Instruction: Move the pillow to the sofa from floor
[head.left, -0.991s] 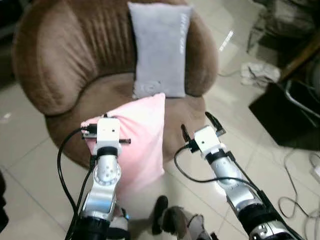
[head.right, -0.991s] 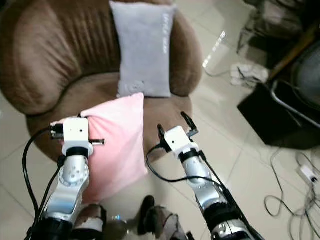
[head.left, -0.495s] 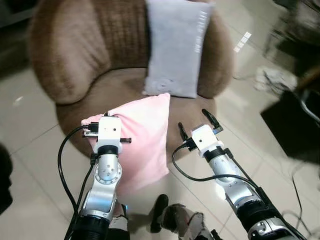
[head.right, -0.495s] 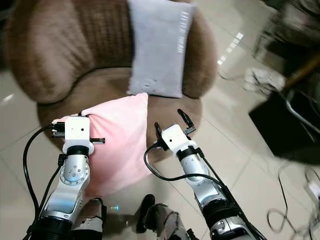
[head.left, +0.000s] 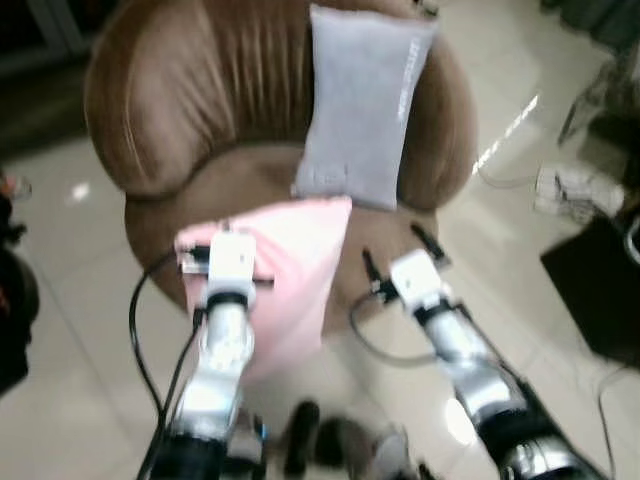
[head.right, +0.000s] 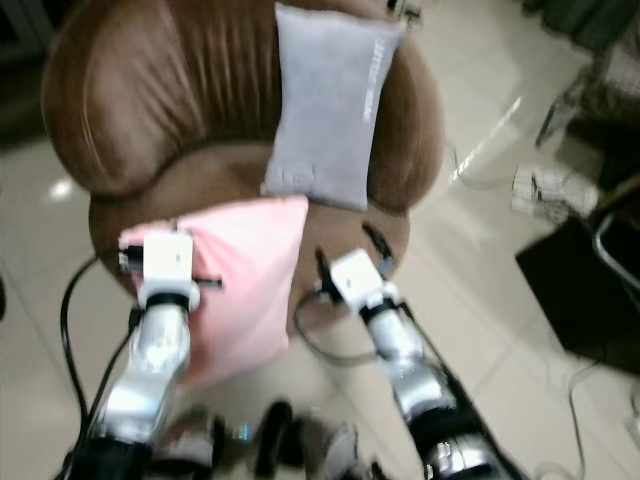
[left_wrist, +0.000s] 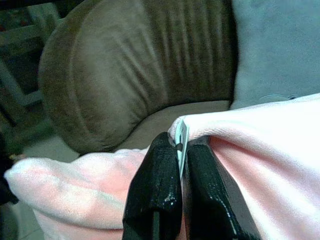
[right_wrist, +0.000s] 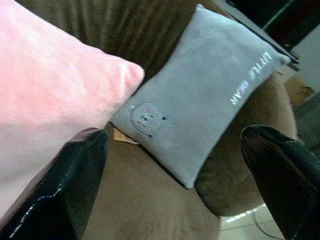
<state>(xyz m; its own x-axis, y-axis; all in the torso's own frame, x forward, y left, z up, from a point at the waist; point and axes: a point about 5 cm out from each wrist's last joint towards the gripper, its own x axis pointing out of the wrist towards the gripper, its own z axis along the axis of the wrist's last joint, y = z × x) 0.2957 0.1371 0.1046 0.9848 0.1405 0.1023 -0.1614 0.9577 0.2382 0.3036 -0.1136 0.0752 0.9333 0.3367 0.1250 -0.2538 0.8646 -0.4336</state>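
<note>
A pink pillow (head.left: 295, 275) hangs in front of the brown sofa chair (head.left: 190, 110), and its upper corner reaches over the front of the seat. My left gripper (left_wrist: 179, 146) is shut on the pillow's top edge, with both black fingers pinching the fabric. Just to the right of the pillow, my right gripper (head.left: 397, 252) stands open with nothing between its fingers, pointing at the seat. A grey pillow (head.left: 365, 100) with a small bear print leans upright against the backrest.
To the right on the pale tile floor are a black box (head.left: 600, 290), a white cloth (head.left: 565, 185) and loose cables. A dark object (head.left: 12, 310) stands at the left edge. A person's feet (head.left: 300, 450) show below the pillow.
The whole picture has shifted and blurred as the camera moved, and the chair now sits more central. The left gripper keeps its hold on the pink pillow; the right stays open.
</note>
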